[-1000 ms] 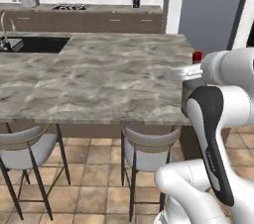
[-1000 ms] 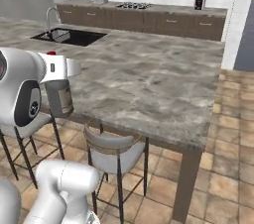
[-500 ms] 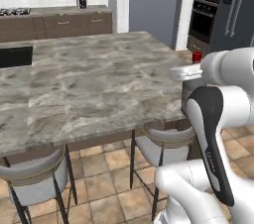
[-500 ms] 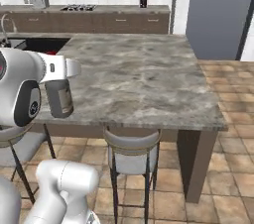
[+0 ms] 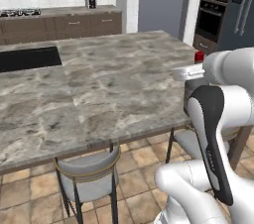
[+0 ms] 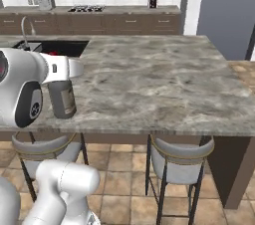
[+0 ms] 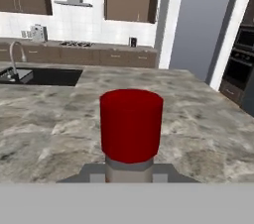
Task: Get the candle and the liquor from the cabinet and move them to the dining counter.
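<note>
While gripped, liquor [image 6: 63,100] body, red cap [image 7: 131,125]

Liquor [image 6: 63,99] over dining counter [image 6: 149,84], 2 stools [image 6: 180,157] below.

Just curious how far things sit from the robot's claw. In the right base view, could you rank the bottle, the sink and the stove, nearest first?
From the gripper:
1. Bottle, held in it at the counter's near left edge.
2. Sink, just behind, set into the counter.
3. Stove, on the back wall's worktop.
</note>
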Tool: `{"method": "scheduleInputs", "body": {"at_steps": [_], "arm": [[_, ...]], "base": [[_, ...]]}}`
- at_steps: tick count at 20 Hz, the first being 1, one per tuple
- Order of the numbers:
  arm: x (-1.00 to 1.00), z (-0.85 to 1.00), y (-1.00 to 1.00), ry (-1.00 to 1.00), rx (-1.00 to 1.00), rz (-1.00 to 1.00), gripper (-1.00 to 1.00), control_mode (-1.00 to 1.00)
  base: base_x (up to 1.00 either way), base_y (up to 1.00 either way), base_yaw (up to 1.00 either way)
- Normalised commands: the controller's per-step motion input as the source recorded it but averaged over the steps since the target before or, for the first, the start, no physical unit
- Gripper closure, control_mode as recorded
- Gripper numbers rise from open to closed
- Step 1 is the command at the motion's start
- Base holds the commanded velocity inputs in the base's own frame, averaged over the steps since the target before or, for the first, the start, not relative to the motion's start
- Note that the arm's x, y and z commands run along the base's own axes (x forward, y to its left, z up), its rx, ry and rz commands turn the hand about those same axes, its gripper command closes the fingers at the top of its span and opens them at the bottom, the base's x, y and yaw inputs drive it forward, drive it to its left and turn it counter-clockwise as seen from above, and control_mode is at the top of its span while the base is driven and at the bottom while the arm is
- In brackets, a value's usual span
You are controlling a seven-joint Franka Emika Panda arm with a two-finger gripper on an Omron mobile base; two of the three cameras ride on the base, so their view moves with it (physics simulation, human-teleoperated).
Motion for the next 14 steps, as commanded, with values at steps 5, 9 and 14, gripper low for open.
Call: {"method": "scheduleInputs", "body": {"at_steps": [5, 9, 14], "arm": [[0.0, 0.0, 0.0, 0.0, 0.0, 0.0, 1.0, 1.0], [0.0, 0.0, 0.0, 0.0, 0.0, 0.0, 1.0, 1.0], [0.18, -0.01, 0.0, 0.0, 0.0, 0.0, 1.0, -1.0]], "base": [[0.25, 0.27, 0.32], [0.32, 0.13, 0.18], [0.05, 0.0, 0.0]]}}
